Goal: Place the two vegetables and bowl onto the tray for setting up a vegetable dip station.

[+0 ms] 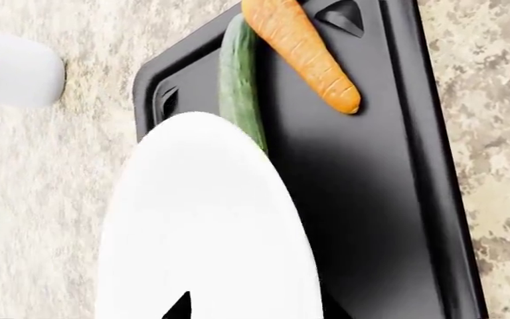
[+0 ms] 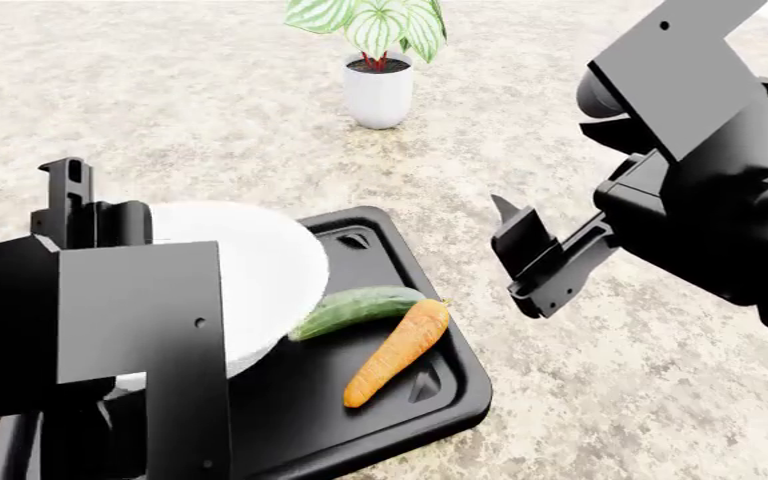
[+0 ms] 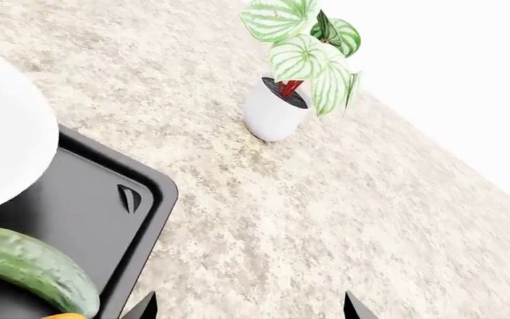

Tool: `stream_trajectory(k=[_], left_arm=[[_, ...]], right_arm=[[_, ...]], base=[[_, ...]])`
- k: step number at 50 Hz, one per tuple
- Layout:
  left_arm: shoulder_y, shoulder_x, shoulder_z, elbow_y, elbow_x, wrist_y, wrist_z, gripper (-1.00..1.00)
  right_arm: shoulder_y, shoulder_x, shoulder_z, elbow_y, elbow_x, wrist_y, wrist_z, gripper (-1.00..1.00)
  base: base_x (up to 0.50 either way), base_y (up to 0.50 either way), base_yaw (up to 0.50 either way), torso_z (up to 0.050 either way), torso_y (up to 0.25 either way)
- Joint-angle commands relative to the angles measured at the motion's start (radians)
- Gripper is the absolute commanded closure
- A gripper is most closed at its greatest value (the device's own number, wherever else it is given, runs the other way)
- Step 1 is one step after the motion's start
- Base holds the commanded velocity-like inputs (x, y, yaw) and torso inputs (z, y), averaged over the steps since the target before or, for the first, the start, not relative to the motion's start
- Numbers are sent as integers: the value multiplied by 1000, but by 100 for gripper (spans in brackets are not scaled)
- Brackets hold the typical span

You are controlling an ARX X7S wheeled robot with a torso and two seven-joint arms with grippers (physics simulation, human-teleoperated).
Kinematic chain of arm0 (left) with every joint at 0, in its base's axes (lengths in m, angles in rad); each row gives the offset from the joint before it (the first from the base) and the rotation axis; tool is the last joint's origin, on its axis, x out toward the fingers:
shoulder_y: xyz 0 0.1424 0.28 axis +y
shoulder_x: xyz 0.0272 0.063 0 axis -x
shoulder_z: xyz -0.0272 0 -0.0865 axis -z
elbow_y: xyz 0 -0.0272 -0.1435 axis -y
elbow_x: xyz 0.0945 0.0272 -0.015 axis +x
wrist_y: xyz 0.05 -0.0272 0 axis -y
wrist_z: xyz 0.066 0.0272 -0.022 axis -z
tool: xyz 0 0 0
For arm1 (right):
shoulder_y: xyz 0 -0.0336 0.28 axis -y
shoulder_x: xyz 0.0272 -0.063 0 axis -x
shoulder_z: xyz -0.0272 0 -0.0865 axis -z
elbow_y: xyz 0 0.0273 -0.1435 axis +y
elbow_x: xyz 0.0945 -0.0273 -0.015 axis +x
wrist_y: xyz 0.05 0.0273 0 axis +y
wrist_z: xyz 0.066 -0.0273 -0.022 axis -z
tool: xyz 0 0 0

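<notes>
The black tray (image 2: 357, 400) lies on the stone counter in front of me. The green cucumber (image 2: 357, 310) and the orange carrot (image 2: 398, 350) lie on it side by side. They also show in the left wrist view, cucumber (image 1: 236, 80) and carrot (image 1: 304, 50). The white bowl (image 2: 257, 270) hangs over the tray's left part and covers one end of the cucumber. My left gripper (image 1: 193, 312) is shut on the bowl's (image 1: 206, 219) rim, with one fingertip (image 1: 180, 306) showing inside it. My right gripper (image 2: 524, 255) is open and empty above the counter right of the tray.
A small white plant pot (image 2: 379, 95) with striped green leaves stands at the back of the counter, beyond the tray. My left arm (image 2: 104, 330) hides the tray's near left part. Speckled stone counter (image 2: 624, 400) surrounds the tray.
</notes>
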Motion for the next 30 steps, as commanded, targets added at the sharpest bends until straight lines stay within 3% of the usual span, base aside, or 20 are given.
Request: stream_trajectory(k=[1,9,22,26,30], left_arm=[[8,-2,14,8,31,7,-3,-100],[-23,-7,-18,4,3,-4,13,-100],[-56,-20,-316,-74,-68,-44,109,-100],[-56,-15,-397,-132,-129,-44,85,-100],[-56,-17,-473,-143,-56,-44,162,-100]], right_arm=[[3,5,-6,-4,8,-5,7,-100],[7,9,-7,-4,10,-7,7,-100],[61,3,-18,15,48,6,30,-100],[78,2,-22,20,60,12,37,-100],[96,-4,-27,25,71,16,44,-100]], base=[[0,0,0,0,0],[0,0,0,0,0],[0,0,0,0,0],[0,0,0,0,0],[0,0,0,0,0]])
